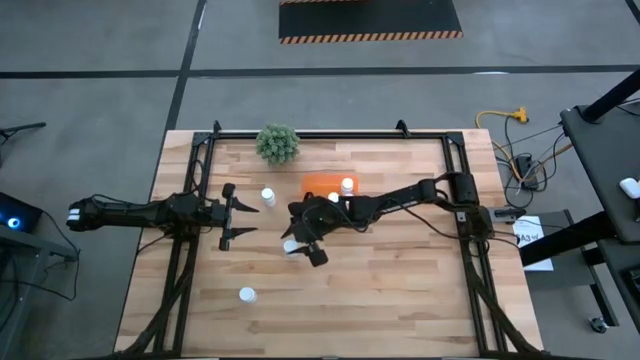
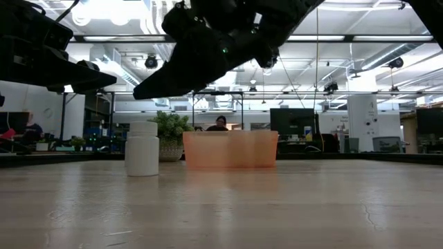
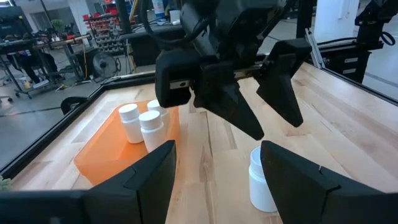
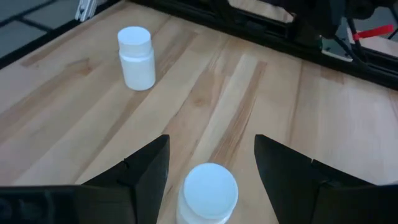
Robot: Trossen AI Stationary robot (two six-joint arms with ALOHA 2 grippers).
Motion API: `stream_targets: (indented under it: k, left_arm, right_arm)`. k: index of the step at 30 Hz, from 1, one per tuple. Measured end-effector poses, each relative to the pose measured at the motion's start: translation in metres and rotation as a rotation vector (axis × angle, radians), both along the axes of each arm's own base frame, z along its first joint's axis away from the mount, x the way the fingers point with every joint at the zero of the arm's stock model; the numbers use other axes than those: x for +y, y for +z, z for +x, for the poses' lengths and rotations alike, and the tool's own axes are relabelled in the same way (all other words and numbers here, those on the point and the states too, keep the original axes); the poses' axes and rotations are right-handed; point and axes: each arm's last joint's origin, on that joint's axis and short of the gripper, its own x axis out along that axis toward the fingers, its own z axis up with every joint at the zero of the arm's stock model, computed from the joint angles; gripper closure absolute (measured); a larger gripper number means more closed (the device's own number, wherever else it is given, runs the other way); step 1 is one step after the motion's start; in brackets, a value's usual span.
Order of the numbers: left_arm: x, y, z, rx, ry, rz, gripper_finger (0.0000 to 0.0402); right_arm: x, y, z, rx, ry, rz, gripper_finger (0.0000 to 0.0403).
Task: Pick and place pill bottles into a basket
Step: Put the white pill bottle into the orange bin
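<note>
One white pill bottle [image 4: 208, 191] stands upright on the table, also seen in the high view [image 1: 290, 247] and the left wrist view [image 3: 261, 180]. My right gripper [image 4: 211, 144] is open just above it, one finger on either side of its cap, touching nothing; it shows in the high view [image 1: 303, 243]. The orange basket [image 1: 318, 183] holds upright bottles [image 3: 142, 121]. Two more bottles stand on the table, one [image 1: 268, 196] left of the basket and one [image 1: 247, 294] toward the near edge. My left gripper [image 1: 235, 212] is open and empty, left of the middle.
A green bushy plant [image 1: 278, 143] stands at the far edge, left of the basket. Black frame rails [image 1: 190, 250] run along both sides of the table. In the low view a bottle [image 2: 142, 147] stands left of the basket [image 2: 230, 149]. Bare wood lies at the near right.
</note>
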Motion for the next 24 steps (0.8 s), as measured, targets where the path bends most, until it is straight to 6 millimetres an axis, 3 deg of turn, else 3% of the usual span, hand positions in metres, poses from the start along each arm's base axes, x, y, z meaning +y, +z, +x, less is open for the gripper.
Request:
stream_targets:
  k: [13, 24]
  left_arm:
    - [0.000, 0.000, 0.000, 0.000, 0.000, 0.000, 0.0185]
    - [0.000, 0.000, 0.000, 0.000, 0.000, 0.000, 0.0185]
  right_arm:
    - [-0.006, -0.019, -0.010, -0.047, -0.053, 0.026, 0.0179]
    - [-0.007, -0.021, -0.011, -0.041, -0.054, 0.026, 0.0179]
